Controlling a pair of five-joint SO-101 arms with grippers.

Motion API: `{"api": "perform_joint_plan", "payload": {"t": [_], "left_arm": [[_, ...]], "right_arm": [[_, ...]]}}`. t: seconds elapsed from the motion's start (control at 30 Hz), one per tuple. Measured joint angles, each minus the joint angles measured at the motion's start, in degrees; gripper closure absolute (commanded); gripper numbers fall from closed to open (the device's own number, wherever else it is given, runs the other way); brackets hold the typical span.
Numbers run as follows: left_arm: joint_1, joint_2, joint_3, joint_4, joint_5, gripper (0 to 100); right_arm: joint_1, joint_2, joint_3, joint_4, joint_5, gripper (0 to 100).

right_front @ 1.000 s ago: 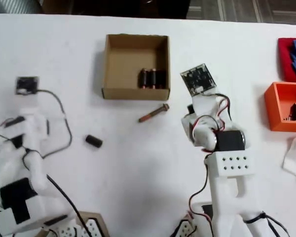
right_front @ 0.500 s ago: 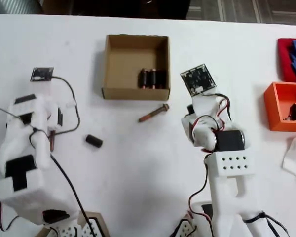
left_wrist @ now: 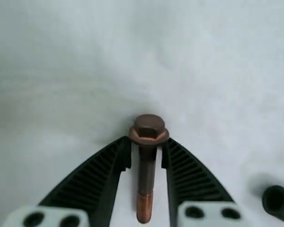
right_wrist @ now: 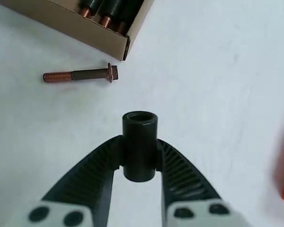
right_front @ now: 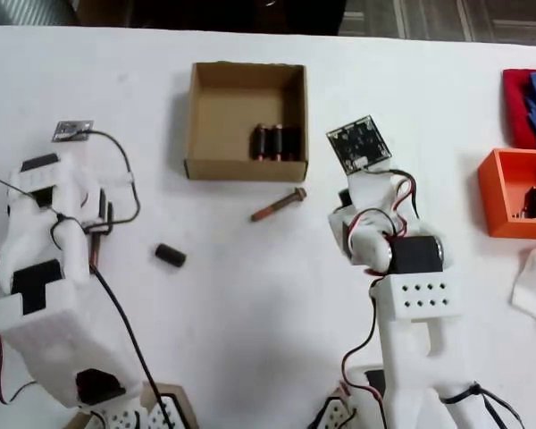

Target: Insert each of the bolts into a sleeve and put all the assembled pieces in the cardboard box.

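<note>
Cardboard box [right_front: 207, 114] holds assembled pieces [right_front: 277, 141]. My left gripper [left_wrist: 146, 147] clamps a bolt [left_wrist: 146, 170], my right gripper [right_wrist: 138, 144] a sleeve [right_wrist: 139, 130]. A loose bolt [right_front: 278, 206] at the box's 5 o'clock and a loose sleeve [right_front: 170, 256] at 7 remain.

Both arms are chunky white plastic with black motor blocks set in. The left arm [right_front: 45, 295] trails a thin black cable [right_front: 136, 192] from a small board [right_front: 73, 130]. The right arm [right_front: 411, 340] carries a dark square circuit board [right_front: 359, 145], red wires [right_front: 372, 308] and a plate of small holes [right_front: 422, 296]. The left gripper [left_wrist: 146, 142] and the right gripper [right_wrist: 138, 142] have black ribbed fingers [right_wrist: 90, 179] on white mounts.
</note>
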Motion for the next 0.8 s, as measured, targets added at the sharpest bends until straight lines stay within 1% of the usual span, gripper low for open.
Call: {"api": "perform_joint_plan", "payload": {"t": [0.03,0.07,0.2,0.37,0.47,0.53,0.6,0.7,0.8], "left_arm": [[0.1,0.1,0.0,0.1,0.0,98],[0.4,0.1,0.0,0.1,0.0,97],[1.2,0.2,0.0,0.3,0.0,97],[2.0,0.2,0.0,0.6,0.1,97],[3.3,0.3,-1.3,3.2,0.1,97],[4.8,-0.5,-2.9,6.8,0.5,97],[6.4,-4.0,-5.2,9.9,2.1,97],[8.3,-13.3,-7.8,13.7,4.9,97],[11.2,-24.8,-7.3,13.9,9.0,97]], "right_arm": [[0.0,0.0,0.0,0.0,0.0,97.7],[0.0,0.0,0.0,0.0,0.0,97.7],[0.0,-0.3,0.0,0.8,0.0,97.7],[0.0,-5.8,-1.1,4.5,0.0,97.7],[0.0,-10.2,-1.2,5.5,0.1,97.7],[0.0,-12.0,-1.2,5.7,0.1,97.7],[0.0,-12.8,0.2,5.7,0.1,97.7],[0.0,-13.2,3.9,4.3,0.1,97.7],[0.0,-13.2,5.9,0.8,-0.3,97.7]]}}
